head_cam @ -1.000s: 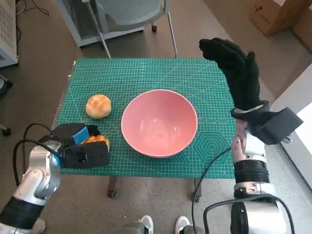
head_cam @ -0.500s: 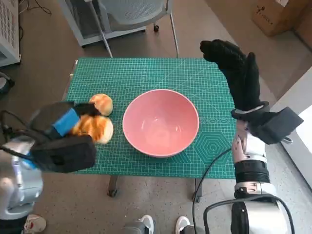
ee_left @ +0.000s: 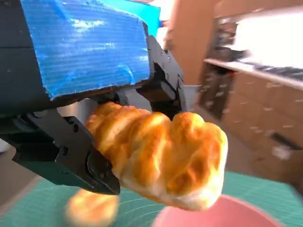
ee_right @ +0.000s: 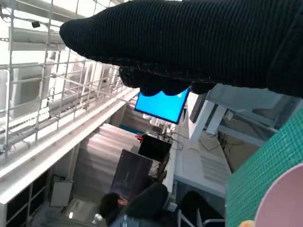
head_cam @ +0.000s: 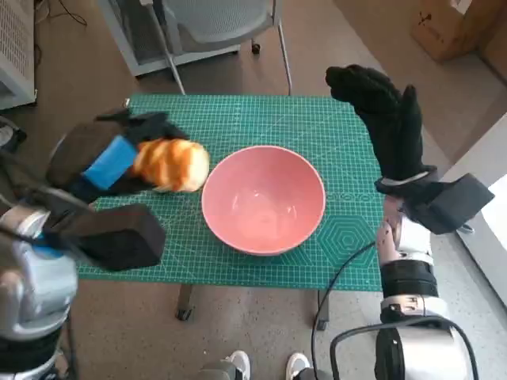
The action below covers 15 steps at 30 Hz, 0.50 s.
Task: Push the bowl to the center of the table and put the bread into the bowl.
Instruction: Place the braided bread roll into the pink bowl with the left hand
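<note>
While the left hand (head_cam: 111,162) hangs raised above the table (head_cam: 238,119), fingers (ee_left: 71,151) clamped on the bread (head_cam: 170,165) beside the bowl (head_cam: 263,199), the right hand (head_cam: 384,119) stands upright, empty, fingers extended.

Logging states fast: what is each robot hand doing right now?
Left robot hand: holding the bread.
Right robot hand: open, holding nothing.

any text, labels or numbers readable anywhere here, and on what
None can be read in any view.
The green cutting mat carries printed grid lines and small markings along its edges, too small to read.
The cardboard box on the floor has a pale label, illegible.
The blue screen in the right wrist view shows no legible text.
</note>
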Motion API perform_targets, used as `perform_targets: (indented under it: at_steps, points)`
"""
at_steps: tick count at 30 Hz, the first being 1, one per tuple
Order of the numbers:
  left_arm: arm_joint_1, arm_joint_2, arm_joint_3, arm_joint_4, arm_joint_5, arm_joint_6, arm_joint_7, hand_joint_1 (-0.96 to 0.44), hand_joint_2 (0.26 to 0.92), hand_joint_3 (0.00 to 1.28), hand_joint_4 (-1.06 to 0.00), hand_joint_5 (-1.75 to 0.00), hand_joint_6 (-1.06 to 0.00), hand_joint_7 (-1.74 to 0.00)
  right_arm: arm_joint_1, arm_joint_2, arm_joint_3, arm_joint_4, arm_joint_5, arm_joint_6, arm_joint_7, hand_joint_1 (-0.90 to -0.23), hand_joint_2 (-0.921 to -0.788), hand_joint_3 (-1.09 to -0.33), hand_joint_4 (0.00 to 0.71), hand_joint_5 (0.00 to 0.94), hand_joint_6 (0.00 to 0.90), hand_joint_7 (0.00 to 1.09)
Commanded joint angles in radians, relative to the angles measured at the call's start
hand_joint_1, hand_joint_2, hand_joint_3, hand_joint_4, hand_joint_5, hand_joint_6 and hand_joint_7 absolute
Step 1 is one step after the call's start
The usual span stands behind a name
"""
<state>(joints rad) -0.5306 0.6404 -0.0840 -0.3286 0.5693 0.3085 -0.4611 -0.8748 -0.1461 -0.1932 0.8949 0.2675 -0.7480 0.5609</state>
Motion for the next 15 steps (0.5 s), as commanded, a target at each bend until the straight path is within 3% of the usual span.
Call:
perform_targets:
  at_steps: [1,8,15]
  points:
    - [-0.089,-0.048,-0.079,0.05,0.027,0.012,-0.021,0.0,0.886,0.01,-0.84,-1.0,-0.75,-1.05,0.015,-0.002,-0.001,0.011,0.001,0.004,0.011,-0.586,-0.921,-0.559,0.267,0.0,0.35,0.02]
    - [-0.186,-0.133,-0.179,0.183,0.032,0.002,-0.037,0.0,0.898,0.02,-0.8,-1.12,-0.74,-0.98,0.029,-0.009,-0.001,-0.004,0.004,-0.001,0.012,-0.589,-0.921,-0.559,0.265,0.0,0.35,0.01]
    - [-0.227,-0.185,-0.226,0.338,0.002,-0.064,-0.028,0.0,0.91,0.02,-0.78,-1.13,-0.7,-1.03,0.044,-0.014,-0.007,-0.016,0.008,-0.003,0.011,-0.594,-0.921,-0.56,0.262,0.0,0.346,0.01]
